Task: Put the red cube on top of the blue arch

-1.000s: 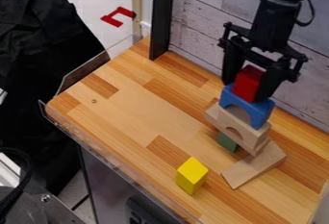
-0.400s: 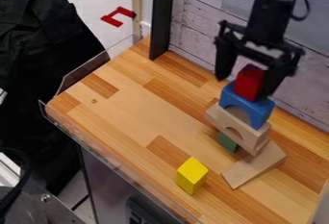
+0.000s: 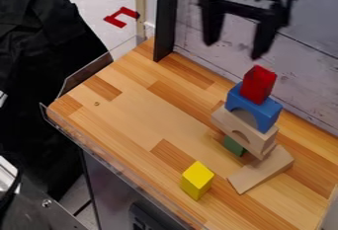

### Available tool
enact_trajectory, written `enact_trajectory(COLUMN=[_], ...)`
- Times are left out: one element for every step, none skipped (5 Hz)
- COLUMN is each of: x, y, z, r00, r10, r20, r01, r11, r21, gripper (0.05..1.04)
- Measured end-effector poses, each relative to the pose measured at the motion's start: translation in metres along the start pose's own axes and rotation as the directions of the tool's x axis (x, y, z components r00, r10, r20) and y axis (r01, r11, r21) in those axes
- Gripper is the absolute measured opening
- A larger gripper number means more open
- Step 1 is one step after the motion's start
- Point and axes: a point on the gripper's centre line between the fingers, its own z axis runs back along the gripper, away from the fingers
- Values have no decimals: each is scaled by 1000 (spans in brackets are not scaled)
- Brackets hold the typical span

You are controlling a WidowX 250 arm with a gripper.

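The hand hangs above the stack at the far right, its fingers spread wide around nothing. The red cube sits on top of the blue arch, apart from the hand.

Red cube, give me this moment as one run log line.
red cube: on top of blue arch | gripper: above cube, empty, fingers apart | placement: looks done

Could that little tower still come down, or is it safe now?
It might still fall. The red block looks narrower than the blue arch under it, so a nudge could topple it. The open black gripper hangs just above; dipping again might knock the stack. The wooden arch-shaped blocks below could also shift if bumped.
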Motion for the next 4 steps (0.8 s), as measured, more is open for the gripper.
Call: enact_trajectory(x=[-13,-21,-33,-49], y=[28,52,63,60], z=[-7,-20,-31,-46], r00=[999,997,998,998], r10=[41,48,34,1], r20=[-30,-56,-46,-62], r01=[-41,-45,-29,7], r11=[999,998,994,992], r21=[10,50,104,128], gripper=[1001,1001,1001,1001])
